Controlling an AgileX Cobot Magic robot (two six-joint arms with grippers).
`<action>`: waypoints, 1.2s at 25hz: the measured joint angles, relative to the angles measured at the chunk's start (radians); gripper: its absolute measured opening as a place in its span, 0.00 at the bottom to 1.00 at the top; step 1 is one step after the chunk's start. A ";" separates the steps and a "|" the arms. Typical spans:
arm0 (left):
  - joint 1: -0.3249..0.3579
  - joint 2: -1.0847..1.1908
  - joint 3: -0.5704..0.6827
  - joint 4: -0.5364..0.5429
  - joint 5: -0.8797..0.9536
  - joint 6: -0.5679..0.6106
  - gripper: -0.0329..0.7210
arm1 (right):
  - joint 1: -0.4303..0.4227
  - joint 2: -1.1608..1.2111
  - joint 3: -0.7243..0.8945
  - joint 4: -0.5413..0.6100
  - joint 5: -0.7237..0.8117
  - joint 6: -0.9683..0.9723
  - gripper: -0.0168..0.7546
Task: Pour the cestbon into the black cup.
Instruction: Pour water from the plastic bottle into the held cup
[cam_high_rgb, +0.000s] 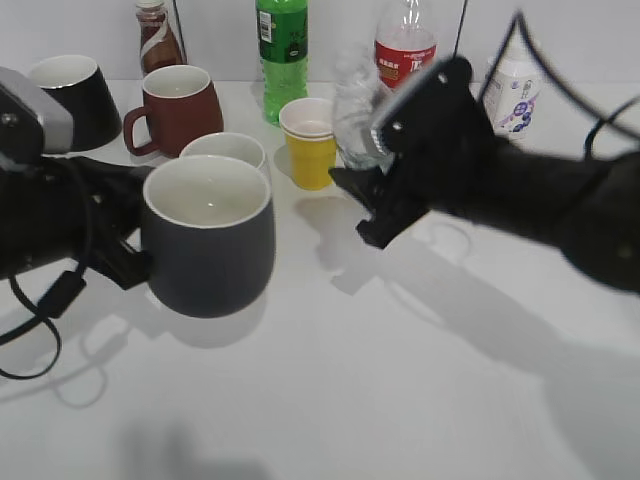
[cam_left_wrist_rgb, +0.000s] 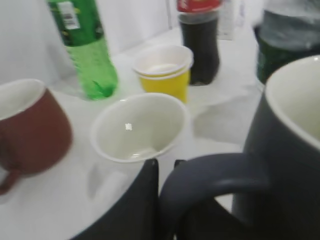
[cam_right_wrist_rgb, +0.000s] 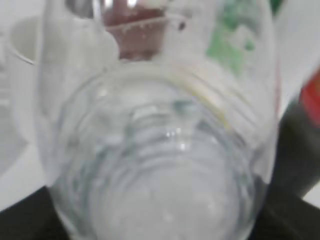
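While the left gripper (cam_high_rgb: 125, 262) clamps the handle of the big matte charcoal mug with a white inside (cam_high_rgb: 208, 237) at nine o'clock, the right gripper (cam_high_rgb: 362, 205) pinches the clear ribbed plastic water bottle (cam_high_rgb: 356, 118) toward one o'clock, its label unreadable.
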 joint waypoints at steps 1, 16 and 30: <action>-0.020 0.000 0.000 -0.010 0.009 0.000 0.11 | 0.008 -0.029 -0.017 -0.016 0.046 -0.052 0.63; -0.126 -0.016 0.000 -0.060 0.029 -0.005 0.11 | 0.119 -0.132 -0.117 -0.016 0.219 -0.829 0.63; -0.126 -0.038 0.000 -0.058 0.052 -0.006 0.11 | 0.120 -0.132 -0.118 0.137 0.119 -1.155 0.63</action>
